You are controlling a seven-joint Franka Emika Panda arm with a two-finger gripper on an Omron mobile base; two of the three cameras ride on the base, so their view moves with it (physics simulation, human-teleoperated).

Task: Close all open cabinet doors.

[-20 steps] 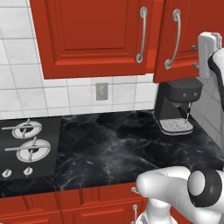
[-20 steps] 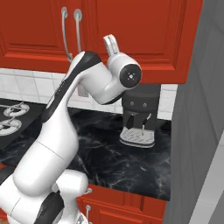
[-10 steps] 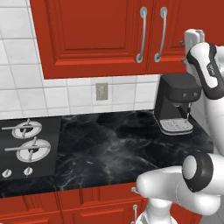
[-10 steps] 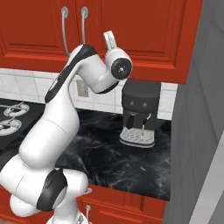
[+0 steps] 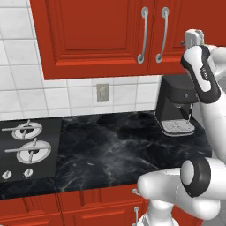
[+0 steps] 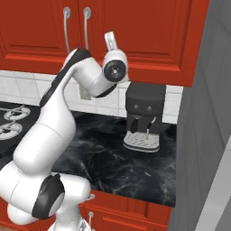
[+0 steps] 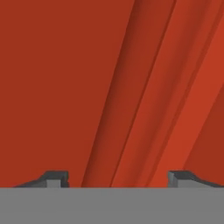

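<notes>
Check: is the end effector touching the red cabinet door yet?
Cannot tell. In the hand view the end effector faces the cabinet door closely, but no contact or gap shows plainly.

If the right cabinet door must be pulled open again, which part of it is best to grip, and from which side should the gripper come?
Probably the curved silver handle on the right cabinet door. The bar is vertical and bows out from the panel, leaving a gap behind it. Coming straight from the front, with one finger on each side of the bar, looks best. The gripper now faces the red panel, jaws apart, holding nothing.
</notes>
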